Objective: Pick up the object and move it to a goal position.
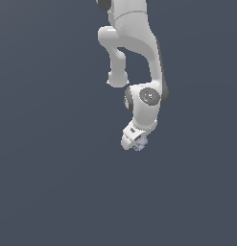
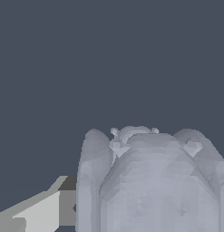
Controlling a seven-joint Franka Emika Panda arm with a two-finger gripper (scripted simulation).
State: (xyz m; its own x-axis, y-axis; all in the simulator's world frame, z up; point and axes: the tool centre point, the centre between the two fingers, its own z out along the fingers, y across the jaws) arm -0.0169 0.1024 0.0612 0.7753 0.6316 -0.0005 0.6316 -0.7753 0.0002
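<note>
— How far along is it?

— From here the chunk [image 1: 140, 142] sits right at the tool [image 1: 134, 142], tucked under its tip, and it fills the wrist view [image 2: 154, 186]. I'd say the pickup is done or nearly so. No goal mark shows, so the carry looks left to do.

— Is the tool closed on it?

— I can't tell; only one finger [image 2: 36, 213] shows beside the chunk.

— And the arm?

— Folded above the chunk, wrist bent down over it.
</note>
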